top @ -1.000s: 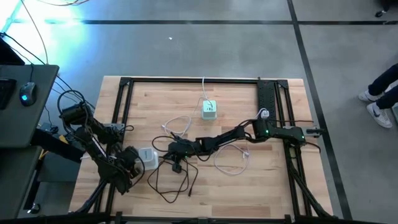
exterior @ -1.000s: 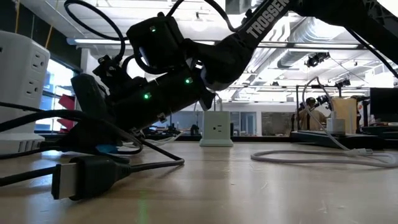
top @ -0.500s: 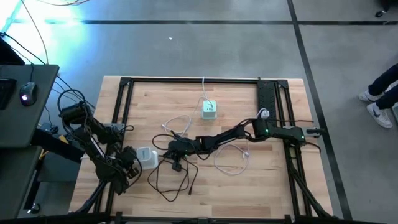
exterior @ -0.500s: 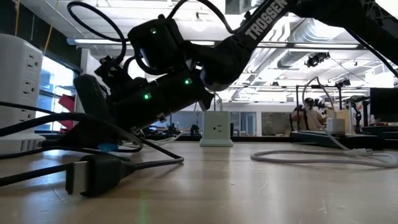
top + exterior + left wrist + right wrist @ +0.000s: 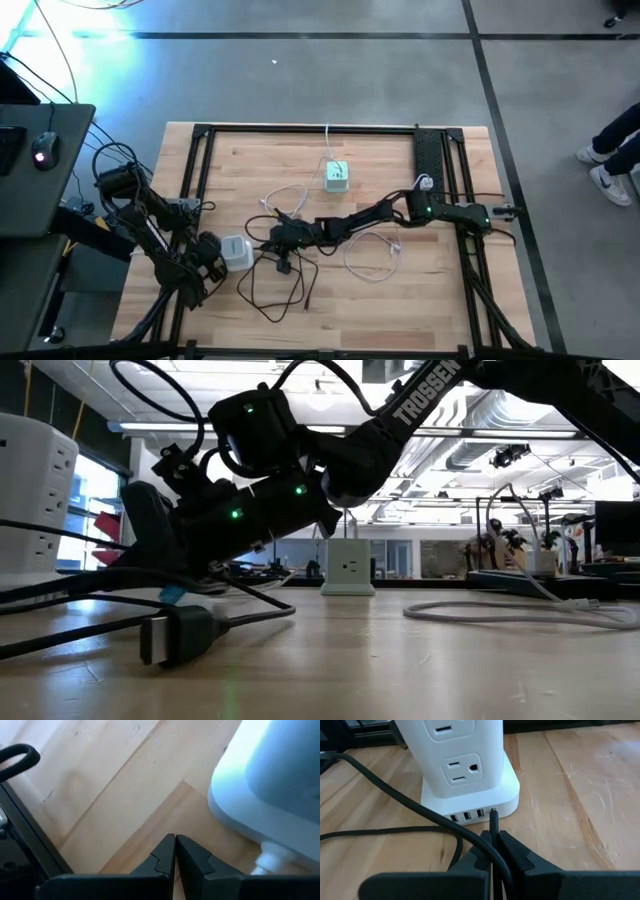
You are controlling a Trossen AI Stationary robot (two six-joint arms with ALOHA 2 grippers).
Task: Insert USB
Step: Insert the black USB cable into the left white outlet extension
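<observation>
A white power tower (image 5: pixel 465 765) stands on the table left of centre (image 5: pixel 233 251), with a row of USB ports (image 5: pixel 467 815) in its base. My right gripper (image 5: pixel 493 837) reaches in from the right (image 5: pixel 279 237), shut on a black USB cable's plug (image 5: pixel 493 820). The plug's tip is at the base, just beside the ports; whether it touches I cannot tell. My left gripper (image 5: pixel 175 842) is shut on nothing and points down at the table beside the tower (image 5: pixel 270 785), apart from it. My right gripper pinches the black cable's plug end (image 5: pixel 493 827) between its two fingers, coming at the tower nearly level from the table's right. The plug sticks out ahead of the fingertips, lifted clear of the table. The cable (image 5: pixel 395 795) trails slack across the table.
Black cable loops (image 5: pixel 275 295) lie near the front, with a loose black connector (image 5: pixel 180 635) on the wood. A white cable (image 5: pixel 375 258) curls at centre right. A second white power cube (image 5: pixel 336 177) stands toward the far edge. Black frame rails (image 5: pixel 430 160) border the table.
The loose black connector has slid along the table with its cable, toward the right in the low view. My right gripper has rolled slightly while staying at the tower's base. My left gripper has sunk a little beside the tower.
</observation>
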